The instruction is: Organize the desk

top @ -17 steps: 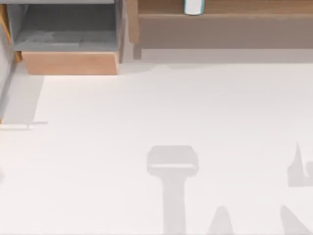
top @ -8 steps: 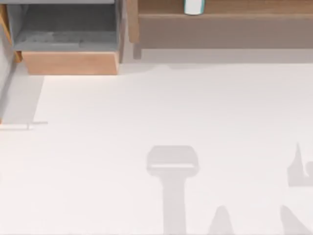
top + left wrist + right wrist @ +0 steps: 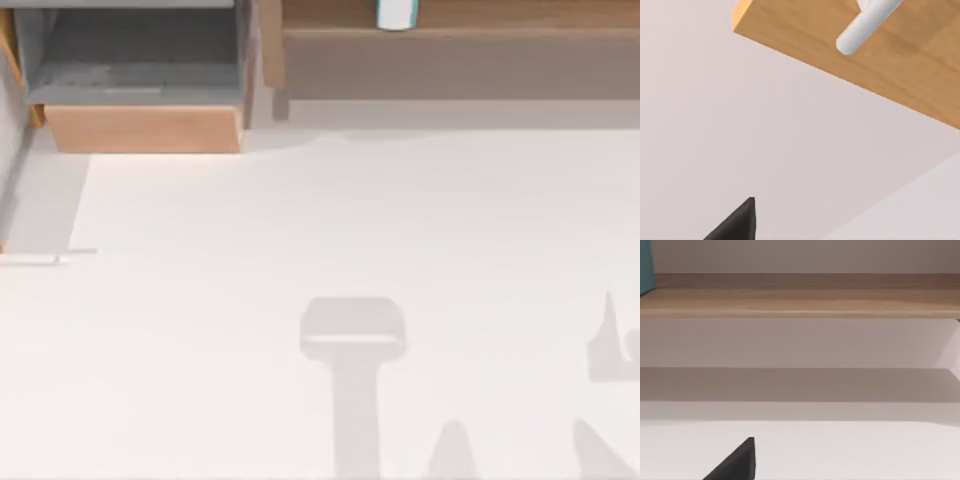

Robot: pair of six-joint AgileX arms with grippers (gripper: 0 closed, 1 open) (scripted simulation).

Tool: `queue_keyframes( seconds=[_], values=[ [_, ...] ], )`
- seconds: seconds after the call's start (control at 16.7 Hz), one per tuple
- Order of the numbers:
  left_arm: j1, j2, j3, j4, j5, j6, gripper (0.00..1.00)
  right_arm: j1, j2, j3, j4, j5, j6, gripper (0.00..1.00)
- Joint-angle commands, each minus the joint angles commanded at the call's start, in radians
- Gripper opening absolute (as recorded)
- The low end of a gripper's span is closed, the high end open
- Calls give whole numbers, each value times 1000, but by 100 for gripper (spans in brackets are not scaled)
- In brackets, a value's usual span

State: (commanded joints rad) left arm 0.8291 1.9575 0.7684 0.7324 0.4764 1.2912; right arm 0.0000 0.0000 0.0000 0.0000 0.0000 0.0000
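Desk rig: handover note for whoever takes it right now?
Left gripper: a dark fingertip shows in the left wrist view, facing the drawer front and its white handle; open or shut cannot be told.
Right gripper: a dark fingertip shows in the right wrist view, facing the raised shelf; same.
The desk: drawer box at the top view's left, open. A white-and-teal item stands on the shelf.
Done: nothing can be confirmed.
Left: likely closing the drawer.
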Motion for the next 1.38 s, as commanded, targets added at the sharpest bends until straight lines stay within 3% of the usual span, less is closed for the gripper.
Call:
queue_keyframes(
  seconds=[0.72,0.9,1.38],
  values=[
    [-102,30,-310,734,257,259,100,0,0,0,0,0,0,100],
    [-110,34,-330,806,284,298,100,0,0,0,0,0,0,100],
    [-130,44,-302,790,265,299,100,0,0,0,0,0,0,100]
  ],
)
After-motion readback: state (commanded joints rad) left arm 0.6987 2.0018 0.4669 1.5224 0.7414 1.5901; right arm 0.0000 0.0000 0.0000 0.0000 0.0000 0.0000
